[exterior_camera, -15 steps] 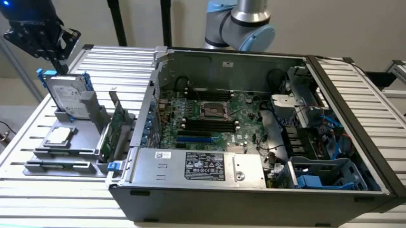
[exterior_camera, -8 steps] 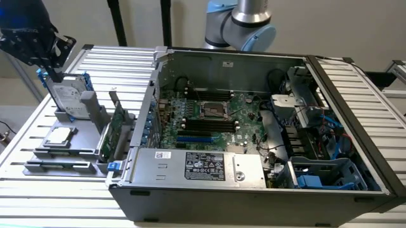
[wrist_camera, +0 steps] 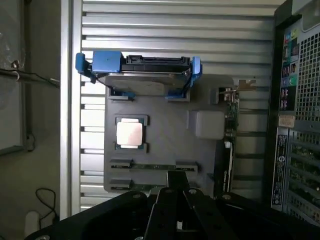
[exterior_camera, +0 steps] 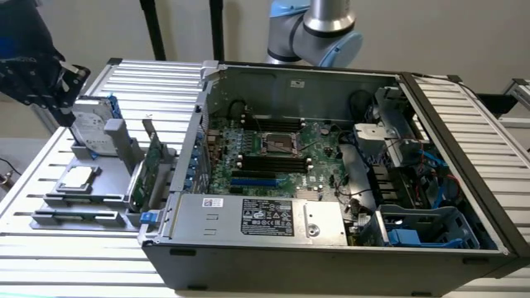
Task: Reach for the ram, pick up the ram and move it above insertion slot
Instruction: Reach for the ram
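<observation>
Ram place: The ram (wrist_camera: pixel 152 166) stood on edge in the grey holder (wrist_camera: pixel 170 142). The holder lay on the counter (exterior_camera: pixel 83 267), outside the case (exterior_camera: pixel 331 264), on the exterior view's left.
Ram look: It was a long, thin green strip seen edge-on, with each end caught in a small grey clip. Its chips were too small to make out. A second strip like it seemed to sit in the next row, just beside.
Why held so: The clips probably kept it upright so the long top edge was free for a grasp from above.
Pincer: The pincer (wrist_camera: pixel 177 181) hung over the holder near the ram rows, pointing down. The ram was not in it.
Pincer state: It was together.
Slot: The slot (exterior_camera: pixel 273 164) was long and black, one of several parallel ones inside the case. It looked empty and was well apart from the ram.
Why the case lay so: It was on its side with the panel off, so the slots faced up, likely to allow a straight descent.
Neighbours: The drive (wrist_camera: pixel 145 84), chip (wrist_camera: pixel 131 133) and card (wrist_camera: pixel 231 135) each had a seat of their own in the holder, probably so that one could be taken without touching the rest.
Stage: By my judgement this was the reach, with the ram not yet lifted.
</observation>
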`<state>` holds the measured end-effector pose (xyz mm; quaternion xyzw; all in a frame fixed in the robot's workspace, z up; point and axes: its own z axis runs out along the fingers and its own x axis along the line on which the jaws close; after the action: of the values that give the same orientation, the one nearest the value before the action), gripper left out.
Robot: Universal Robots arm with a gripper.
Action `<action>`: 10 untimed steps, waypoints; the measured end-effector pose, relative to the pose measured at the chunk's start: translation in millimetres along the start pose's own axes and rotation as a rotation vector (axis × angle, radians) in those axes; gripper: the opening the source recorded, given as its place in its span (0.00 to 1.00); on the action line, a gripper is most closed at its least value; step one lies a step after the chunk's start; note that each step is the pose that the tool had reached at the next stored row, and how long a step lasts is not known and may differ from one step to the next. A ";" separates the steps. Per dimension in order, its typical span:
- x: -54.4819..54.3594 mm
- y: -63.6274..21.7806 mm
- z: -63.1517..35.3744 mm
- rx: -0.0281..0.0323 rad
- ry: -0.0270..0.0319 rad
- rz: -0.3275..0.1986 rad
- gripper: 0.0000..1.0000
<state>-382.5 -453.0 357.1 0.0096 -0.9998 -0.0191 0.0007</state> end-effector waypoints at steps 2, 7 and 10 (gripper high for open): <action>0.9 -9.3 2.1 -0.0001 -0.0001 0.000 0.11; 5.9 -27.4 7.1 0.0000 0.0001 0.000 0.11; 10.6 -35.1 9.8 0.0000 0.0001 0.000 0.11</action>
<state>-392.4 -487.9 345.9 0.0095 -0.9998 -0.0191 0.0007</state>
